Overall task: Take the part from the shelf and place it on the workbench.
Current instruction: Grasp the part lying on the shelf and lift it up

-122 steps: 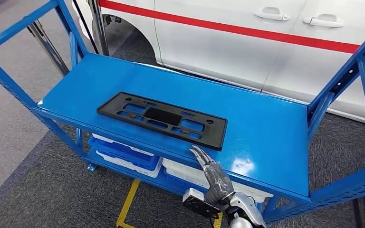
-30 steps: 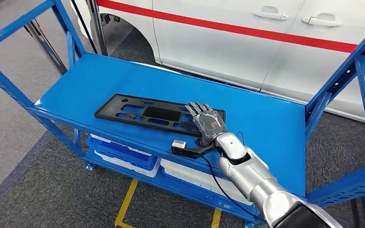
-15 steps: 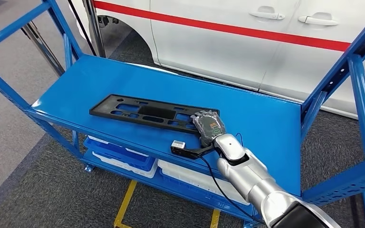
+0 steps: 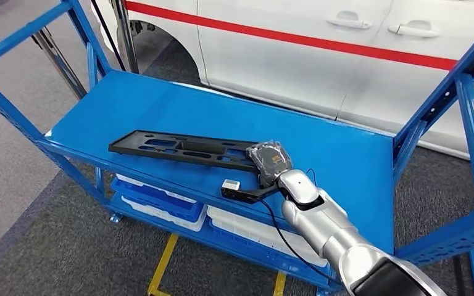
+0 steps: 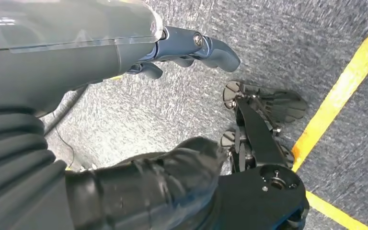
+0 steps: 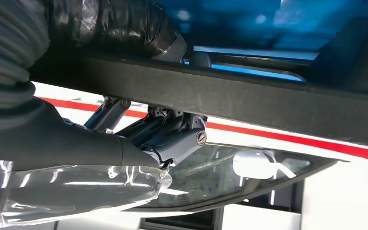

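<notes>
The part is a long black plastic plate [image 4: 173, 148] with several cut-outs, lying across the blue shelf top [image 4: 160, 102]. My right hand [image 4: 270, 161] grips its right end from the front, fingers curled over the top face. The plate looks tilted, its near edge raised off the shelf. In the right wrist view the plate's dark edge [image 6: 249, 96] runs across the picture, with my right hand [image 6: 139, 139] clamped around it. My left hand [image 5: 100, 52] hangs over grey carpet, fingers apart and holding nothing.
A white car with a red stripe [image 4: 321, 55] stands close behind the shelf. Blue uprights rise at the right [image 4: 463, 105] and left [image 4: 12, 105]. Blue and white bins [image 4: 160, 200] sit on the lower level. A yellow line [image 4: 163, 265] marks the floor.
My right hand moved in from the shelf's front edge, settled on the plate's right end and closed on it. The plate now sits flatter in view, its near edge lifted.
</notes>
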